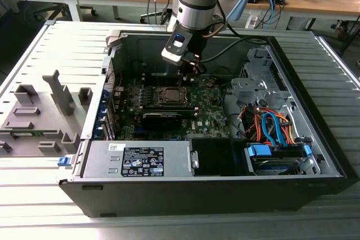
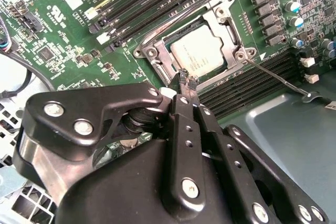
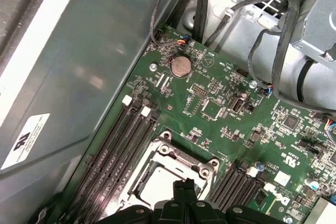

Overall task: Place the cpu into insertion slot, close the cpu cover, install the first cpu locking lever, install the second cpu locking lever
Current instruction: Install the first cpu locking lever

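- Already the cpu lies flat in the insertion slot, its pale face showing through the window of the cpu cover, which appears to be down over it.
- One thin wire locking lever runs out from a corner of the cpu cover across the memory slots; its hooked end looks free, not latched.
- Just above the cpu cover's far edge hangs the gripper, its tips pressed together and pinching nothing; I cannot tell whether they touch.
- Judged from this, levering well means pushing the wire near its hook, down and under its catch beside the cpu cover, clear of the chip face.
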